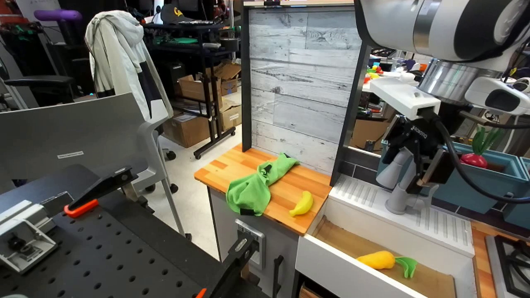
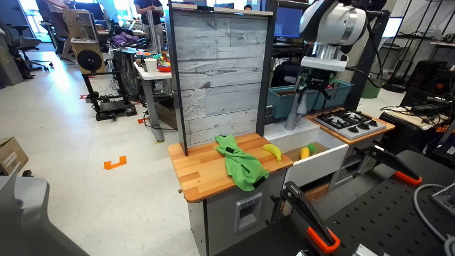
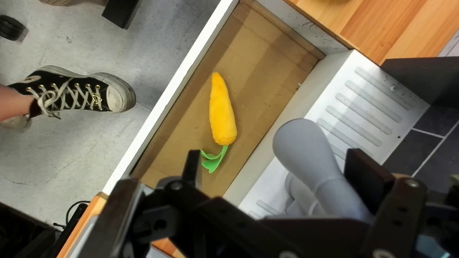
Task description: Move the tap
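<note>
Beside the sink (image 2: 320,165), the table (image 2: 199,179) is carrying a green cloth (image 2: 243,167) and a banana (image 2: 273,151); well apart from the sink, a grey chair (image 1: 83,132) is standing. The tap (image 3: 308,156) is rising from the sink's rear ledge (image 1: 358,194). In the wrist view I am holding my end effector (image 3: 278,168) wide, and the tap, partly hidden behind it, is showing between its fingers (image 3: 369,179); whether they are touching, I cannot tell. In an exterior view, the frame edge is cutting off the stove (image 1: 513,260) beside the sink.
</note>
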You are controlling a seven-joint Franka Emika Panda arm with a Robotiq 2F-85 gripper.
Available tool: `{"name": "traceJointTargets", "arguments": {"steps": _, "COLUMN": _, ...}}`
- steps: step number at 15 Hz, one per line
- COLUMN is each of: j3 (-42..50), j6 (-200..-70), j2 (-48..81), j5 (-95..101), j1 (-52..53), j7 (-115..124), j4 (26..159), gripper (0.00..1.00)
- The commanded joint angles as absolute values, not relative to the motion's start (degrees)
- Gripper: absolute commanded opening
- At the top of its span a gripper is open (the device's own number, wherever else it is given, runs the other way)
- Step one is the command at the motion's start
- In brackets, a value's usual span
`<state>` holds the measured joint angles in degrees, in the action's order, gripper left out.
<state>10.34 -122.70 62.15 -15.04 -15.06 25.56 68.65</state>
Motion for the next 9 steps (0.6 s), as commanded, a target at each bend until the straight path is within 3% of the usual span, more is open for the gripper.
{"name": "traceJointTargets", "arguments": {"steps": 1, "j3": 9.82, "j6": -125.11, "j2": 56.3, "j5": -15.79, "j1": -14.37, "j7": 24.57, "j4": 76.28, "gripper": 1.0}}
{"name": "traceJointTargets", "arguments": {"steps": 8, "j3": 8.66, "j6": -130.24, "j2": 45.61, "j5": -16.81, "j1": -12.81, "j7": 24.27, "j4": 88.79, "gripper": 1.0}}
{"name": "traceJointTargets", "arguments": {"steps": 9, "j3": 9.51, "j6": -128.25, "j2": 51.13, "j5": -15.45, "j1": -13.0, "j7": 25.33, "j4": 81.97, "gripper": 1.0}}
